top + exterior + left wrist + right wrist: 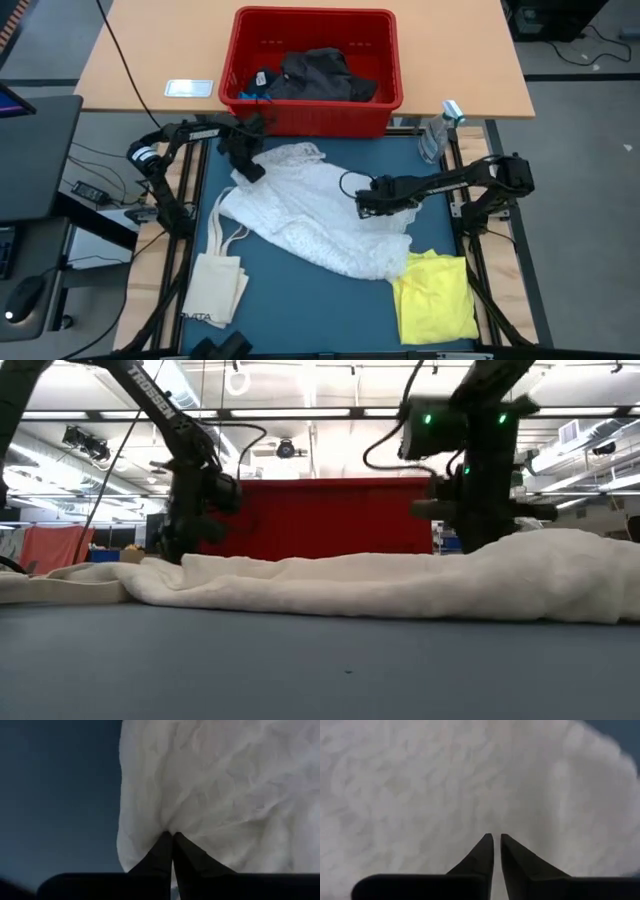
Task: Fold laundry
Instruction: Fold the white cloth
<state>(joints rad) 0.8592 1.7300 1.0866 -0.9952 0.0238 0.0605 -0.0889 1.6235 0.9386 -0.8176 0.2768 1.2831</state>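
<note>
A white garment [320, 215] lies spread and crumpled across the middle of the blue mat [300, 300]. My left gripper [247, 165] stands at its far left edge, pointing down, shut on the cloth. Over the garment's right part, my right gripper [365, 205] also points down, its fingers closed to a thin slit on the cloth. A yellow garment [435, 295] lies folded at the near right, its far edge tucked under the white one. Dark pieces [320, 75] lie in the red bin [310, 118]. My left gripper pinches the white garment near its side edge [165, 827] between its two fingers, from above. The cloth puckers toward the fingertips [162, 847] and lies on the mat all around. My right gripper comes from above onto the garment's top surface [496, 827], well in from the edge. White cloth shows in the slit between its fingertips [485, 847]. The garment rests on the mat.
A cream tote bag [215, 285] lies at the near left of the mat, its handles reaching under the white garment. The red bin stands on the wooden table behind the mat. A clear bottle [438, 135] stands at the mat's far right corner.
</note>
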